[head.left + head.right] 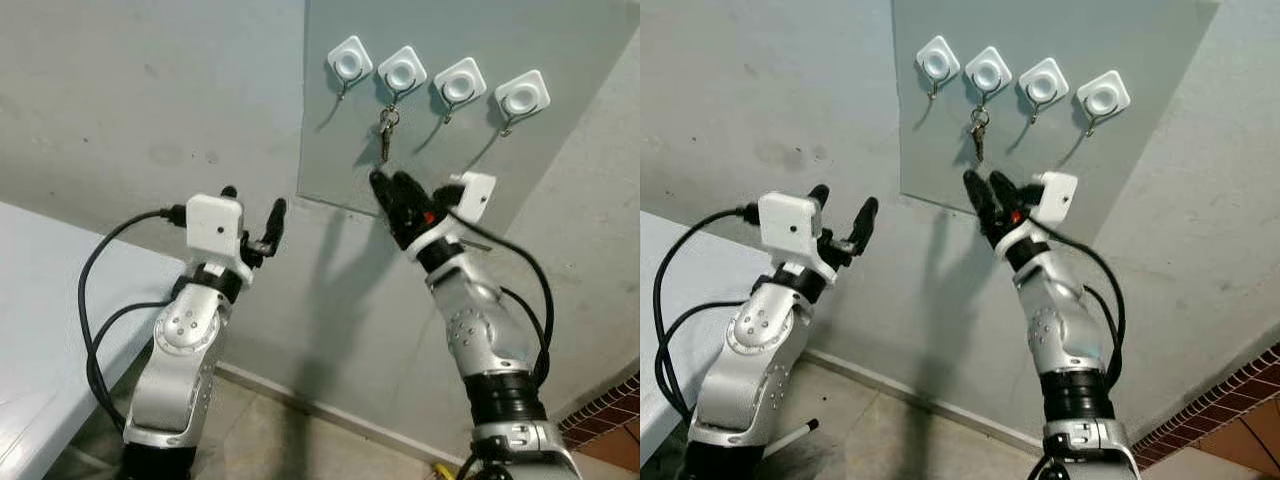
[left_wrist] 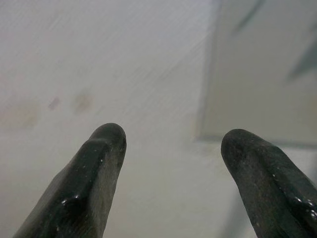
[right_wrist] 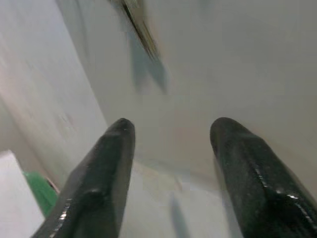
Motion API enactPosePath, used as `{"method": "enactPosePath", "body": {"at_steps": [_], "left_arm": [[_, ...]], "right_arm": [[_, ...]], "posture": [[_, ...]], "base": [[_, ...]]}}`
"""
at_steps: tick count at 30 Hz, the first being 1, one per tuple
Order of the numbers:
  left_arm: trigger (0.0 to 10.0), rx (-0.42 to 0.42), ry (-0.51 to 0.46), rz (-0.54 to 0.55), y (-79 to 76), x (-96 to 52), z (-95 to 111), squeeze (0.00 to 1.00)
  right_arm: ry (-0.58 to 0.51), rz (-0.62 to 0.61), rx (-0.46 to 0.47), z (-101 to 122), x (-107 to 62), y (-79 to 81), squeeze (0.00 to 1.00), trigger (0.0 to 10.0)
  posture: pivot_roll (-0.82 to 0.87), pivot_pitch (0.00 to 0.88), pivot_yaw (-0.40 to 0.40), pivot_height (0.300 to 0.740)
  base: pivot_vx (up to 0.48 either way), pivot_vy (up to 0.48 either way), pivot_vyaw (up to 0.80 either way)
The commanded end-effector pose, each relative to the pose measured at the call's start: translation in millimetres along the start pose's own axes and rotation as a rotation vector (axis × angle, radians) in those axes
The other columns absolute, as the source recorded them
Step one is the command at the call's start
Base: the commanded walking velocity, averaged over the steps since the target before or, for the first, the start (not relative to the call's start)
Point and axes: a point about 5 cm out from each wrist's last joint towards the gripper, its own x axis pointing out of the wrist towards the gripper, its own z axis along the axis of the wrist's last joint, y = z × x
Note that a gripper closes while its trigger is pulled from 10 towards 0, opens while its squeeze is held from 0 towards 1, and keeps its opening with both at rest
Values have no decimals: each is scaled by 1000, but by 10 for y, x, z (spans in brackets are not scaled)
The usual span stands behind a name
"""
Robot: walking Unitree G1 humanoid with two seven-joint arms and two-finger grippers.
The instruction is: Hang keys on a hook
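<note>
The right pincer [image 1: 392, 186] hovers just below the keys [image 1: 387, 130], fingers parted and empty; the left pincer [image 1: 254, 212] is also spread and empty. The keys dangle from the second hook [image 1: 401, 72]. They look light, stiff and slippery, best pinched near the ring.

The light around me is even and soft, fairly bright, with no glare on the wall [image 1: 150, 100]. My arms and the hooks [image 1: 400, 70] cast long, faint shadows slanting down the panel [image 1: 560, 60]. My head views are sharp. My wrist views are soft: the keys [image 3: 141, 27] smear into a blur, and highlights glint on my black fingers [image 3: 106, 168].
</note>
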Motion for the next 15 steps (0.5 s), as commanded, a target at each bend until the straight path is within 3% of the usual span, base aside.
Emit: {"method": "enactPosePath", "body": {"at_steps": [1, 4, 6, 8, 12, 13, 15], "left_arm": [[10000, -44, 85, 87, 130, -72, -255, 0], [10000, -19, 105, 114, 178, -113, -364, 0], [10000, -62, 163, 150, 228, -162, -524, 0], [10000, -11, 206, 162, 242, -242, -699, 0], [10000, 16, 228, 139, 235, -280, -803, 0], [10000, 59, 234, 120, 220, -290, -845, 0], [10000, 159, 234, 72, 190, -320, -960, 0]], "right_arm": [[73, -42, -33, -196, -114, -103, 1000, 10000], [102, -57, -42, -292, -164, -132, 1000, 10000], [147, -85, -66, -421, -233, -185, 1000, 10000], [201, -126, -96, -588, -352, -272, 1000, 10000], [263, -159, -84, -734, -456, -340, 1000, 10000], [283, -164, -95, -781, -495, -362, 27, 10000], [331, -180, -107, -897, -590, -414, 0, 10000]], "posture": [[-20, 0, -46, 740], [-23, 0, -45, 740], [-23, 0, -45, 740], [-26, 0, -43, 740], [-26, 0, -43, 740], [-29, 0, -43, 740], [-29, 0, -43, 740]], "base": [[0, 0, 0], [0, 0, 0], [0, 0, 0], [0, 0, 0], [0, 0, 0], [0, 0, 0], [0, 0, 0]]}}
